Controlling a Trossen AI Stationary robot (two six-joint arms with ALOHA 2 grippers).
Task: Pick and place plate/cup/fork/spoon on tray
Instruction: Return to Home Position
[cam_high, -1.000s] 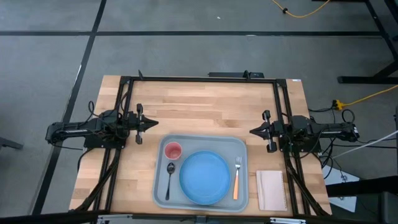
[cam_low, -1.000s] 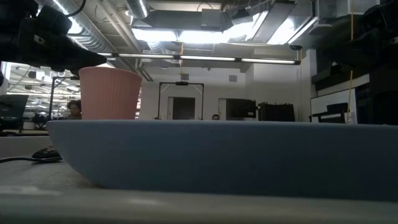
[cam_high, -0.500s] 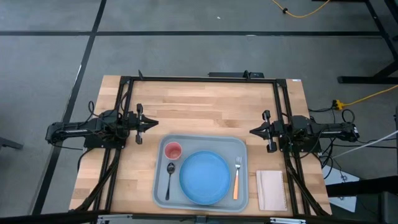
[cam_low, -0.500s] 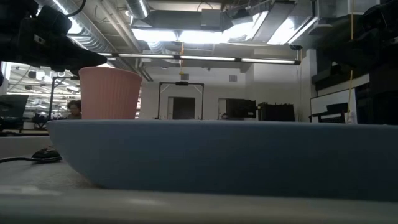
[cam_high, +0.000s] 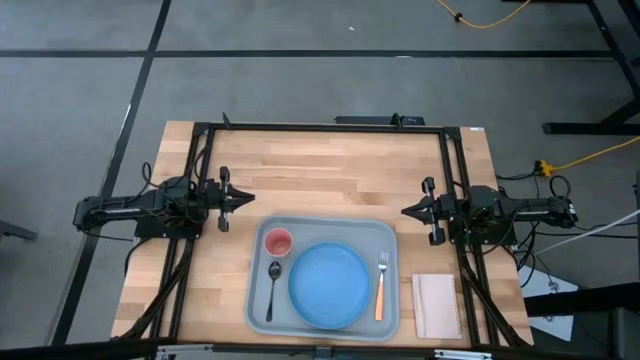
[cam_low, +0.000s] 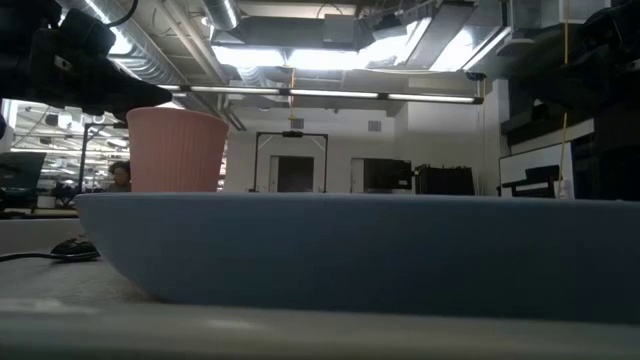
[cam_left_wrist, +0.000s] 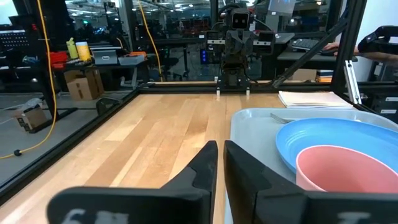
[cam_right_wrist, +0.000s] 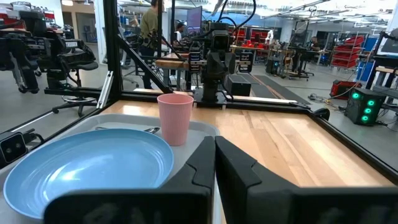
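Note:
The pale blue-grey tray (cam_high: 258, 300) lies at the table's near middle. On it rest the blue plate (cam_high: 329, 284) in the middle, the pink-red cup (cam_high: 278, 241) upright at its far left corner, the dark spoon (cam_high: 273, 285) left of the plate, and the orange-handled fork (cam_high: 380, 288) right of the plate. My left gripper (cam_high: 246, 199) is shut and empty, above the table left of and beyond the tray. My right gripper (cam_high: 406, 211) is shut and empty, right of and beyond the tray. The plate (cam_right_wrist: 87, 165) and cup (cam_right_wrist: 175, 118) also show in the right wrist view.
A small white rectangular pad (cam_high: 437, 306) lies on the table right of the tray. Black frame rails (cam_high: 320, 128) run along the table's far edge and sides. Bare wood (cam_high: 325, 170) lies between the two grippers, beyond the tray.

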